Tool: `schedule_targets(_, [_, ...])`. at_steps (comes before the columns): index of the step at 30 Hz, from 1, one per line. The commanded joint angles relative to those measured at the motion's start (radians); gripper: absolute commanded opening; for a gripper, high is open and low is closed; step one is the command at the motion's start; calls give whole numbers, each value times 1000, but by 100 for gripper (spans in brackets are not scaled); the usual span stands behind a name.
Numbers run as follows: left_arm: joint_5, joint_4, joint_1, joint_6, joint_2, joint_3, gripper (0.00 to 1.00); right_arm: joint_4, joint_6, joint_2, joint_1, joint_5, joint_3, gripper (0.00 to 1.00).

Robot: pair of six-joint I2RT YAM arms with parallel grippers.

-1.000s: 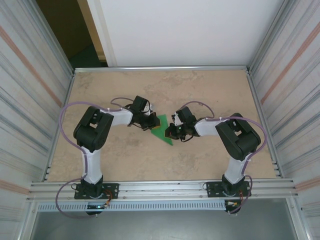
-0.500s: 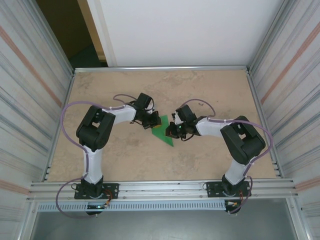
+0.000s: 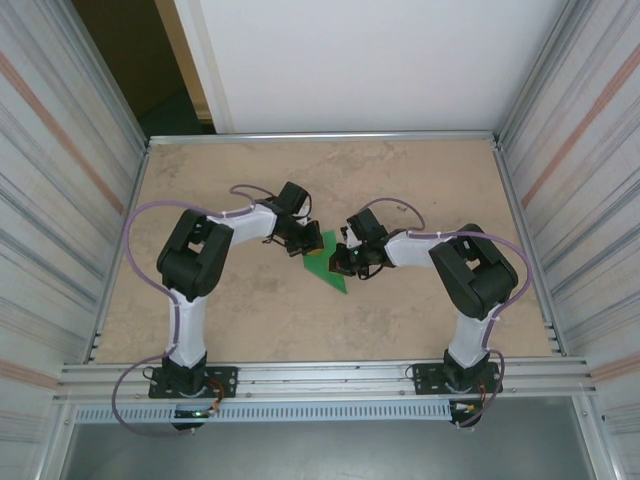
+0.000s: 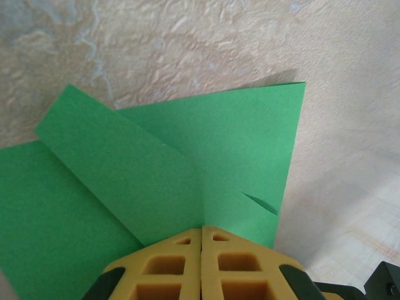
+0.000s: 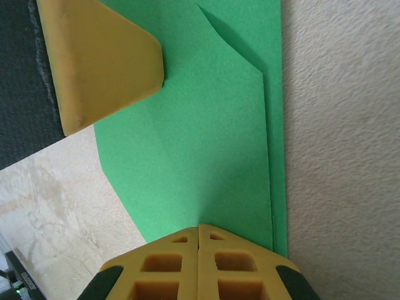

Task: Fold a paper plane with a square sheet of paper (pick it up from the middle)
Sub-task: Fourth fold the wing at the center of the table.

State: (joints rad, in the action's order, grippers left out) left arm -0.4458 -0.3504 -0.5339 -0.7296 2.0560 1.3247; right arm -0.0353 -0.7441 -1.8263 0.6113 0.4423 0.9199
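Status: green paper partly folded, lying flat at centre of table, one flap creased diagonally across it. Just left of table centre, left gripper is clenched, tips down on the paper's edge. Just right of table centre, right gripper is also clenched, tips on the opposite edge. Can't tell if either pinches any paper.

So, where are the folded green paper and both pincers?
folded green paper (image 3: 328, 268), top view, its bare near part.
left pincer (image 4: 201, 230), left wrist view, between its shut fingertips.
right pincer (image 5: 199, 226), right wrist view, between its shut fingertips.
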Motion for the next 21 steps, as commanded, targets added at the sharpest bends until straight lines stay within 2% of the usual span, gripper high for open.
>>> schedule_targets(1, [175,-164,1,4,91,-15,7,-71,26,1,8,-1,-32,4])
schedule_targets(7, [225,-217,-1,3,110,8,6,-129,58,60,19,7,-76,4])
schedule_targets(21, [210,-214,0,1,126,14,6,-178,41,203,40,2,-261,3])
